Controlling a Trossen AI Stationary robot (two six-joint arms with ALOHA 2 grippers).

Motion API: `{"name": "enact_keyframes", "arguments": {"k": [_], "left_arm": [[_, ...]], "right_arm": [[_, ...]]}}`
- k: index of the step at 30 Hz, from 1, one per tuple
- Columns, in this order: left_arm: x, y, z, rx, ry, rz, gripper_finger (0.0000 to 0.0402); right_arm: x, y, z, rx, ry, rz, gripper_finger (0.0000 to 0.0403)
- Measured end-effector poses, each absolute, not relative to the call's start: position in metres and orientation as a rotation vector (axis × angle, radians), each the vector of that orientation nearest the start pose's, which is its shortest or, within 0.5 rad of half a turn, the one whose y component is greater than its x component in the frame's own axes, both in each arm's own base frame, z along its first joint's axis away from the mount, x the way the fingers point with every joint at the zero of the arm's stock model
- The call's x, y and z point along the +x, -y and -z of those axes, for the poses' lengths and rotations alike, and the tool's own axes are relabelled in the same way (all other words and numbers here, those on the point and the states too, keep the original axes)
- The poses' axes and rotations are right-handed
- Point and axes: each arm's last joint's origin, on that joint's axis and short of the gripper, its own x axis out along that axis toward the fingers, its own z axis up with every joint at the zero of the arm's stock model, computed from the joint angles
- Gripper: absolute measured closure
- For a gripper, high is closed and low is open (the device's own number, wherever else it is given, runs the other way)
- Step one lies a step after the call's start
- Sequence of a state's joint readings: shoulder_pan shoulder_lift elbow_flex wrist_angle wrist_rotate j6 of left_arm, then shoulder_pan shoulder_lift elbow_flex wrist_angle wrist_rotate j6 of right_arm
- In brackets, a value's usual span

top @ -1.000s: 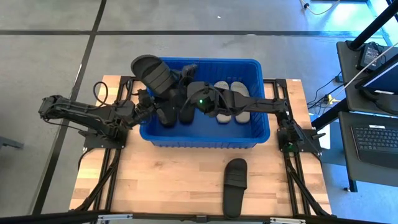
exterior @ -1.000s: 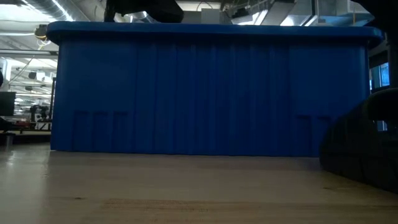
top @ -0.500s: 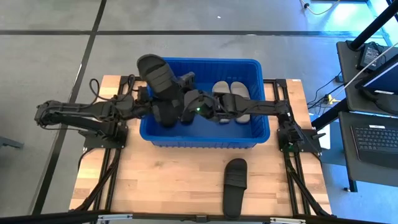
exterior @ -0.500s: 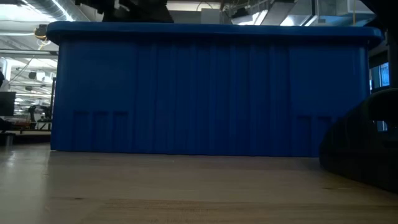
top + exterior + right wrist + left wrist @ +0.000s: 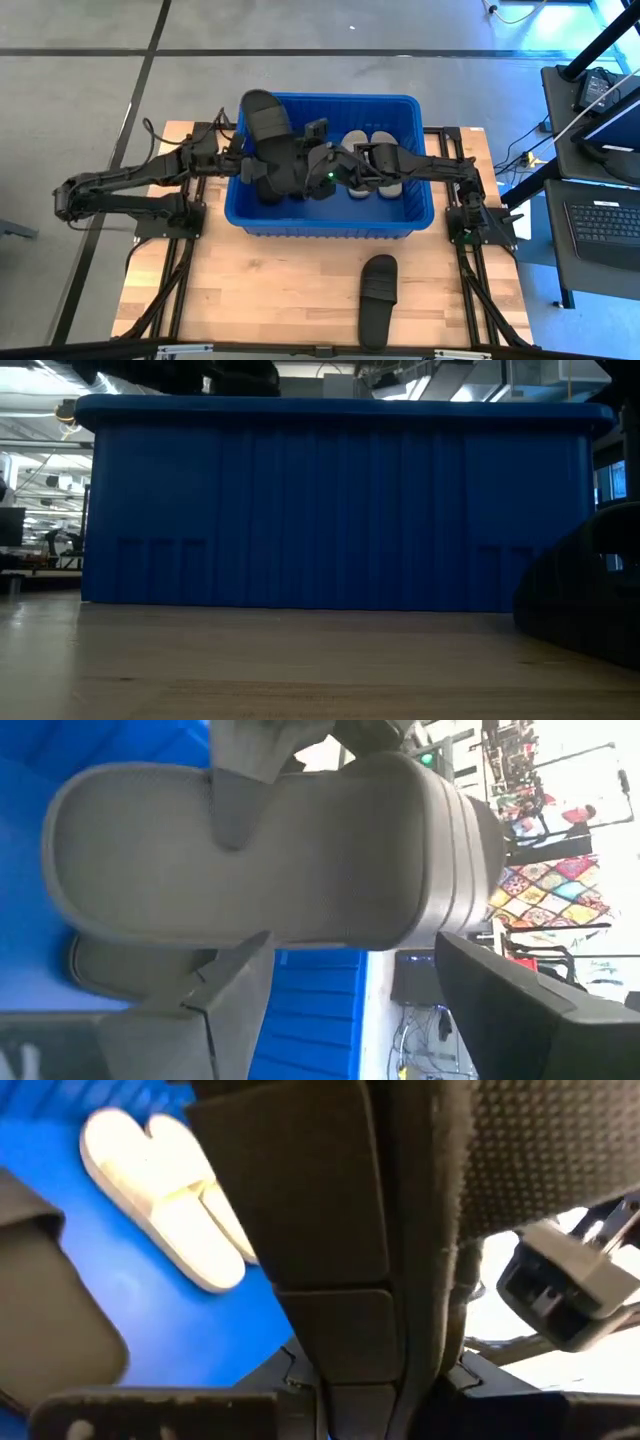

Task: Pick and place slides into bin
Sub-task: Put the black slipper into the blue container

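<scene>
**Black slide carried in over the bin**

The left gripper has turned almost in place, and the black slide (image 5: pixel 266 125) it carries now hangs above the inside of the blue bin (image 5: pixel 330 223), where a moment ago it stuck out past the bin's far left corner. The left gripper (image 5: pixel 250 168) has its jaws pinching that slide, which stands tilted rather than lying flat. The right gripper (image 5: pixel 318 176) has drawn back a little toward the bin's middle. Its jaws are spread, and its wrist view is filled by a dark slide close in front; I can't tell for sure from here whether it touches it.

Two pale slides (image 5: pixel 372 160) lie side by side on the bin floor, with dark slides crowded beside them under the arms. One more black slide (image 5: pixel 377 297) lies alone on the table, well apart from the bin on the near side.

So this slide looks ready to be let go, and the lone one should be next.
</scene>
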State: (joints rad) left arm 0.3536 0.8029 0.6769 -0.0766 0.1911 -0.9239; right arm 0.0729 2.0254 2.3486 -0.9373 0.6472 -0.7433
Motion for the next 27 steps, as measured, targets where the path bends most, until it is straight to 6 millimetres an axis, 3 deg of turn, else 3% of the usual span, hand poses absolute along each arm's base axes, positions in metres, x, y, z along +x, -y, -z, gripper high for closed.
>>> {"name": "enact_keyframes", "arguments": {"k": [11,21,27], "left_arm": [[0.184,-0.068,-0.298,-1.238,-0.133,-0.14,0.0324],[0.196,-0.07,-0.297,-1.266,-0.146,-0.059,0.0324],[0.203,-0.068,-0.292,-1.268,-0.17,-0.054,0.0324]], "right_arm": [[0.428,-0.01,-0.43,-0.937,-0.699,0.321,0.0128],[0.435,0.017,-0.427,-0.919,-0.693,0.337,0.013],[0.448,0.028,-0.415,-0.961,-0.71,0.346,0.0158]]}}
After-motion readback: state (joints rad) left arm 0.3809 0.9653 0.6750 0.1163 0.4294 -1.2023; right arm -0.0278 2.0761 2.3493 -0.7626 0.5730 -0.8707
